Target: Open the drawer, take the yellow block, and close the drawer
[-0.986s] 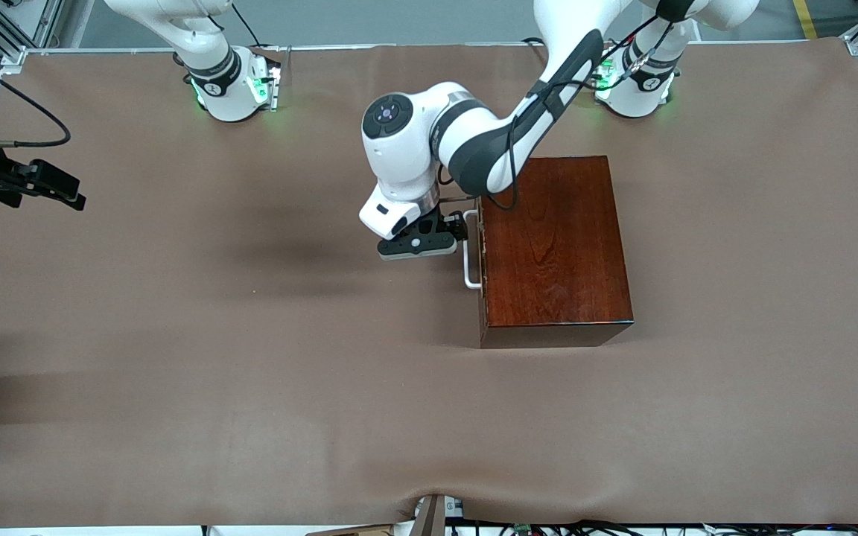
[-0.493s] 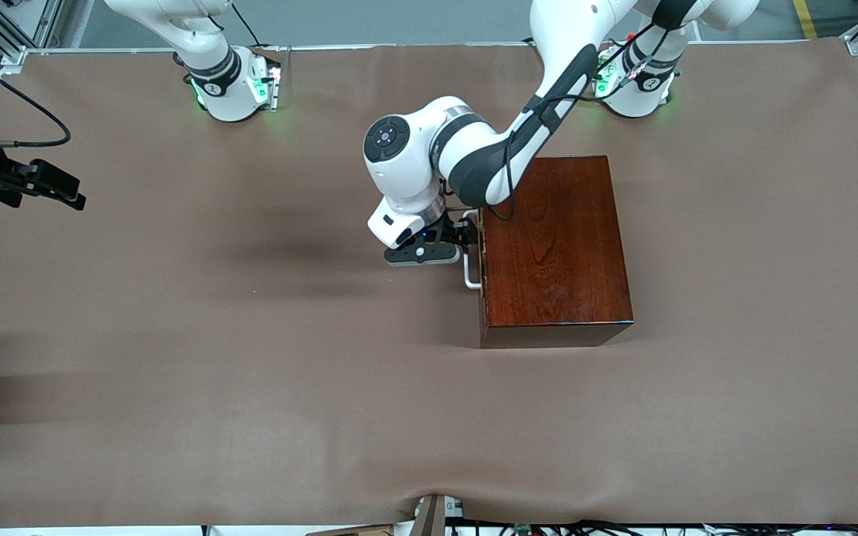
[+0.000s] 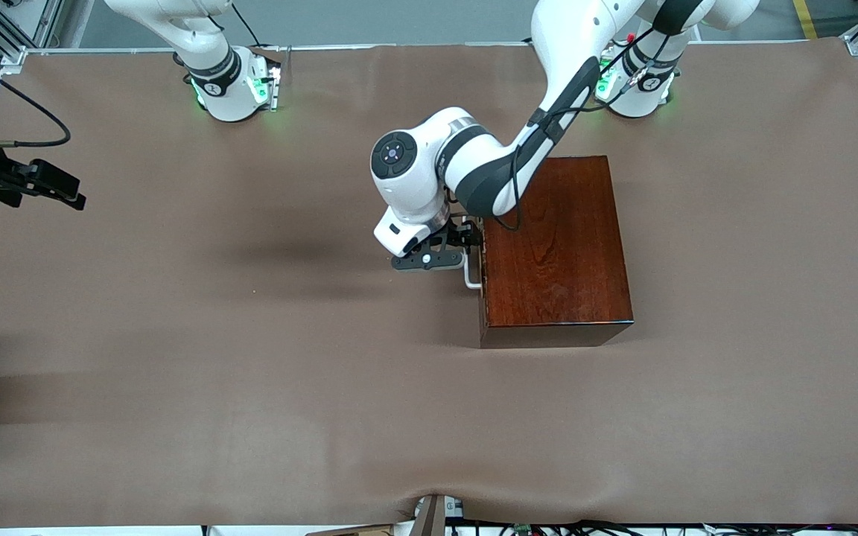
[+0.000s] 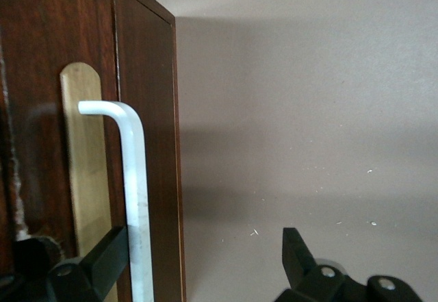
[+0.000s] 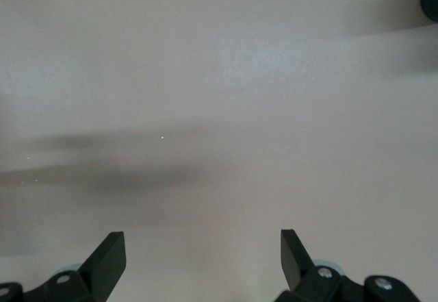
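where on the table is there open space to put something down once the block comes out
Bare cloth runs from the drawer front toward the right arm's end, and between the wooden box and the front camera. It is crowded only at the handle, where the open left gripper sits.

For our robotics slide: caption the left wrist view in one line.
Left tool open astride the white U-shaped handle of the closed drawer.

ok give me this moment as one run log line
stage: reaching handle | drawer: shut | left gripper: open, at white handle | right gripper: open, waiting over bare table | yellow block: unseen
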Robot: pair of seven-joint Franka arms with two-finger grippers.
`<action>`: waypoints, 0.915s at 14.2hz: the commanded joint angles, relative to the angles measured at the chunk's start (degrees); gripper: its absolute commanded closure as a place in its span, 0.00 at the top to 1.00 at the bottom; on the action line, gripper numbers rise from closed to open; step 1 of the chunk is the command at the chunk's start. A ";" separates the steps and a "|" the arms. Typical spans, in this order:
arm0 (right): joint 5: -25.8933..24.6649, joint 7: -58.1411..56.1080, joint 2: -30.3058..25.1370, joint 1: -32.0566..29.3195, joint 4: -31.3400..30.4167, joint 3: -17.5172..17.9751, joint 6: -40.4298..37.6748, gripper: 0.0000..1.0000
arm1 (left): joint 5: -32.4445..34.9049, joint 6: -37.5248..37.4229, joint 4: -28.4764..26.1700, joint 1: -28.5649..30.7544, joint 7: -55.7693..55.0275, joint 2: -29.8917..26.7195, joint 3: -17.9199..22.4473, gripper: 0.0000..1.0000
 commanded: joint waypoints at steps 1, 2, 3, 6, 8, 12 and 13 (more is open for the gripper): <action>0.61 0.50 -1.16 -0.39 -0.53 0.15 -0.45 1.00 | -1.16 -1.21 1.90 -0.06 0.56 1.21 -0.05 1.00; 0.61 0.50 -1.16 -0.39 -0.62 0.15 -0.45 1.00 | -1.95 -1.21 1.90 -0.14 0.30 1.21 0.03 1.00; 0.61 0.50 -1.16 -0.39 -0.62 0.15 -0.45 1.00 | -2.22 -1.21 1.90 -0.15 0.30 1.21 0.04 1.00; 0.61 0.50 -1.16 -0.39 -0.62 0.15 -0.45 1.00 | -2.40 -1.21 1.82 -0.50 -0.58 1.73 -0.05 1.00; 0.61 0.50 -1.16 -0.39 -0.62 0.15 -0.45 1.00 | -2.49 -0.87 1.82 -0.76 -1.45 2.17 -0.05 1.00; 0.61 0.50 -1.16 -0.39 -0.62 0.15 -0.62 1.00 | -2.49 1.33 2.17 -1.64 -2.69 2.53 -0.14 1.00; 0.61 0.50 -1.16 -0.39 -0.62 0.15 -0.62 1.00 | -2.57 2.73 2.25 -1.73 -3.04 2.62 -0.23 1.00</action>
